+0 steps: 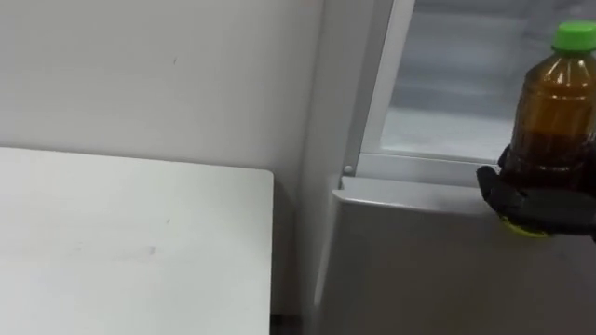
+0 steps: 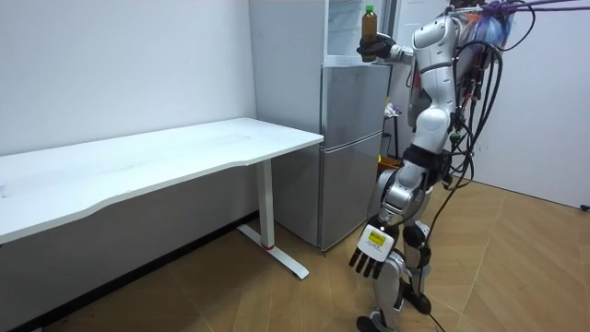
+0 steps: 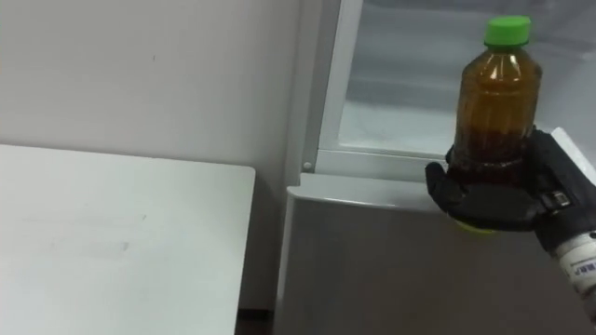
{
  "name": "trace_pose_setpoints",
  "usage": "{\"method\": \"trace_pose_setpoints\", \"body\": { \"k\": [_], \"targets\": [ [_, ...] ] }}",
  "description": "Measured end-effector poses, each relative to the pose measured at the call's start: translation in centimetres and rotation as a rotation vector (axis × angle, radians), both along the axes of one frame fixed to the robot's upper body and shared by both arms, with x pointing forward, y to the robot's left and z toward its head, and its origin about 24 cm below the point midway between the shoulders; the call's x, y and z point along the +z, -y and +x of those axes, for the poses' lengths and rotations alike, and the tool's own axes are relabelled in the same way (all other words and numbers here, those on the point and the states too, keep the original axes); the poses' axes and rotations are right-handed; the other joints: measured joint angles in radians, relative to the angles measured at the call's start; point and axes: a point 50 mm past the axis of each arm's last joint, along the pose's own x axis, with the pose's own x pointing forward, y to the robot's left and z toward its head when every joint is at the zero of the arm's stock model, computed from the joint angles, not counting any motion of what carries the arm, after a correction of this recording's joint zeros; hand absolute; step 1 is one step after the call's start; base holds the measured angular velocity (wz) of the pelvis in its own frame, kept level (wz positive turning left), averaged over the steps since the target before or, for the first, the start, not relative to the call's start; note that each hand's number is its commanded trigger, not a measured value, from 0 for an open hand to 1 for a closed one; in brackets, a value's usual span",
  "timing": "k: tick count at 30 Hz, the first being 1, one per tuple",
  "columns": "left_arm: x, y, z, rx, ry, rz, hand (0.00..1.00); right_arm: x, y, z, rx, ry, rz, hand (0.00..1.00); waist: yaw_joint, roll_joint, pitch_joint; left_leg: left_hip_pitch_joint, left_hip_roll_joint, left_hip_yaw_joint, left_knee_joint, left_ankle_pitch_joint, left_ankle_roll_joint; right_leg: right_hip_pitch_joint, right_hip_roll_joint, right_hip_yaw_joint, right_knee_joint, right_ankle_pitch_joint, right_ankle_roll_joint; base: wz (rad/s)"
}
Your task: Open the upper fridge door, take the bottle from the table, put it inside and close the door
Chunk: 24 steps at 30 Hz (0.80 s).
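Upright green-capped brown bottle (image 3: 499, 98)

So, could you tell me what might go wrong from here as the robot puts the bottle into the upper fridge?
1. The right hand grips the bottle low, round its base, so the tall body above could tip if it knocks anything.
2. The bottle's base looks about level with the sill of the upper fridge; pushed straight in, hand or base may catch there.
3. The left hand hangs at the robot's side, too far to steady it.
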Motion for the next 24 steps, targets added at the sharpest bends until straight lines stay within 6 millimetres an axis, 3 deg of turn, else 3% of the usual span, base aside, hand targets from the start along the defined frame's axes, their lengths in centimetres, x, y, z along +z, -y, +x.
{"method": "trace_pose_setpoints", "body": {
  "k": [7,11,16,24],
  "targets": [
    [0.1,-0.3,0.0,-0.007,-0.006,-0.001,0.0,-0.2,0.5,0.4,-0.045,-0.026,0.007,1.0,0.01,-0.009,0.0037,-0.013,-0.001,0.0,0.003,0.0,0.0,-0.006,-0.001,-0.001,0.002,0.0,0.0,0.0],
    [0.2,-0.3,0.4,-0.03,-0.008,0.01,0.0,0.3,0.9,1.2,-0.068,-0.021,0.025,1.0,0.018,-0.02,-0.0005,-0.016,-0.002,-0.003,0.007,-0.001,0.001,-0.005,-0.001,-0.004,0.001,0.0,0.0,0.01],
    [0.3,-0.3,1.2,-0.045,0.021,0.022,0.0,0.7,1.6,2.3,-0.112,-0.025,0.052,1.0,0.037,-0.019,-0.0005,-0.019,0.001,-0.006,0.025,-0.012,0.002,-0.004,-0.002,-0.008,0.009,-0.001,0.001,0.0],
    [0.4,-0.5,0.6,-0.023,0.007,0.048,0.0,0.3,2.9,2.4,-0.186,-0.058,0.06,1.0,0.05,-0.021,-0.0009,-0.016,-0.002,-0.006,0.035,-0.021,0.008,-0.006,-0.012,-0.024,0.035,-0.005,0.008,0.0]
  ]
}}
